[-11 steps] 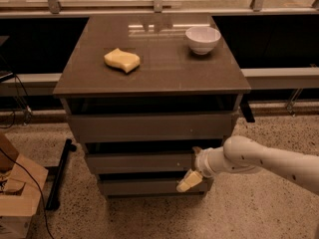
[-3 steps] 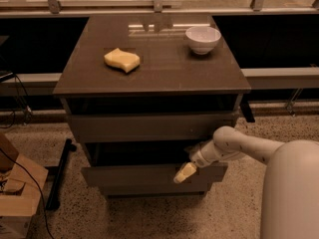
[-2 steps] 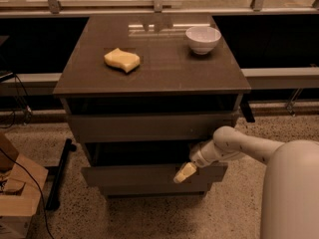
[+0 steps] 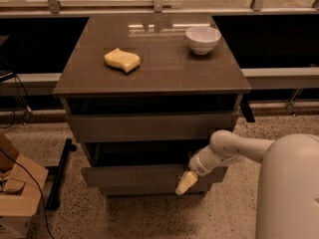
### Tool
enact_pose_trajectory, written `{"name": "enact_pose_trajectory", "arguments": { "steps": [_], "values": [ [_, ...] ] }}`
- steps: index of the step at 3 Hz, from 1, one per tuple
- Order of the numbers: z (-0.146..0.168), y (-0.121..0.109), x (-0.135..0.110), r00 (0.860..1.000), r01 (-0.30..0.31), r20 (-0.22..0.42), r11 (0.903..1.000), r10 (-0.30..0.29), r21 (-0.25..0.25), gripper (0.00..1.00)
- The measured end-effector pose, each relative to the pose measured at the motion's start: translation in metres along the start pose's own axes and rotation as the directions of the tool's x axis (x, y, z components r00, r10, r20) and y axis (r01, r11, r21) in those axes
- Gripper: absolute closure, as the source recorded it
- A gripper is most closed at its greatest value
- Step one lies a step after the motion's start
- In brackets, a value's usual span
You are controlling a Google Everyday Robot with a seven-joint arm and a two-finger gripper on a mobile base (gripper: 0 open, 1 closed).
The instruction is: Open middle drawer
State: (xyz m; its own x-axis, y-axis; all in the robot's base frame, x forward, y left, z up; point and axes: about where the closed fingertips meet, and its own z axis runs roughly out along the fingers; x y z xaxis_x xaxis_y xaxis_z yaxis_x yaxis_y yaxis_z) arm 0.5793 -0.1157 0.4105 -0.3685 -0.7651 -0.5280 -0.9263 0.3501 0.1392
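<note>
The grey-brown cabinet (image 4: 149, 78) has three drawer fronts. The middle drawer (image 4: 132, 176) stands pulled out toward me, with a dark gap above its front. My gripper (image 4: 186, 182), pale yellow at the tip, sits against the right part of that front, at the end of my white arm (image 4: 224, 151), which reaches in from the right. The top drawer front (image 4: 149, 127) is above it. Only a thin strip of the bottom drawer (image 4: 149, 189) shows beneath.
A yellow sponge (image 4: 122, 59) and a white bowl (image 4: 203, 38) lie on the cabinet top. A cardboard box (image 4: 17, 198) and a black bar (image 4: 59, 176) are on the speckled floor at left. My white body (image 4: 289, 188) fills the lower right.
Since the earliest frame the middle drawer has slid out toward me, and my gripper has moved left and down with its front. Over the last second my gripper has moved down slightly.
</note>
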Motion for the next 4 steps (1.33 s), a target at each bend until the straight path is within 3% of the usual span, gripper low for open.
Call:
{"name": "enact_pose_trajectory", "arguments": {
  "steps": [1,2,3,4],
  "values": [
    [-0.005,0.018,0.014,0.999,-0.027,-0.029,0.9995,0.027,-0.015,0.00],
    [-0.005,0.018,0.014,0.999,-0.027,-0.029,0.9995,0.027,-0.015,0.00],
    [-0.017,0.063,0.037,0.993,-0.092,-0.079,0.9943,0.088,-0.053,0.00],
    [-0.020,0.067,0.037,0.992,-0.097,-0.083,0.9936,0.092,-0.057,0.00]
  ]
}}
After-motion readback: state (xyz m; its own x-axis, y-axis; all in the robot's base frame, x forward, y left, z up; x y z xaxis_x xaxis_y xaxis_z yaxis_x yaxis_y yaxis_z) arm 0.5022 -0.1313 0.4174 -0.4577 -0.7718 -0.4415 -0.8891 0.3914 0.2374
